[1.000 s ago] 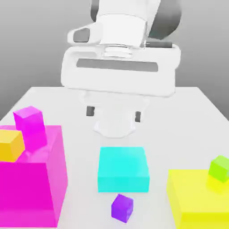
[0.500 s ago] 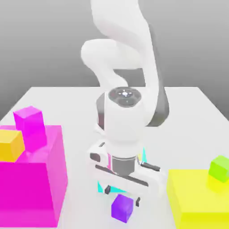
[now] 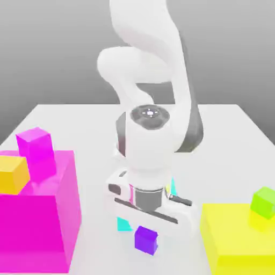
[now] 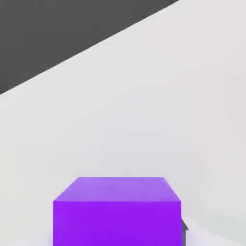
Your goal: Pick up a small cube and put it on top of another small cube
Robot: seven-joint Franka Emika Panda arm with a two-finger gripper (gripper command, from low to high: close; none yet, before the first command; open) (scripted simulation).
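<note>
A small purple cube (image 3: 146, 241) sits low near the table's front, just ahead of the cyan block (image 3: 124, 224). My gripper (image 3: 146, 235) is down over it and shut on its sides. In the hand view the purple cube (image 4: 117, 211) is very close, with a sliver of one dark finger (image 4: 184, 233) against its side. Other small cubes: a magenta one (image 3: 35, 147) and an orange one (image 3: 12, 174) on the big magenta block (image 3: 40, 220), and a green one (image 3: 263, 201) on the big yellow block (image 3: 239, 244).
The white arm (image 3: 153, 134) stands over the table's middle and hides most of the cyan block. The big magenta block is at the exterior view's left and the yellow block at its right. The white table (image 3: 80, 118) runs back behind the arm.
The hand came down from high above the cyan block to the purple cube. Its fingers went from open to shut on the cube, which now sits slightly higher in the picture.
</note>
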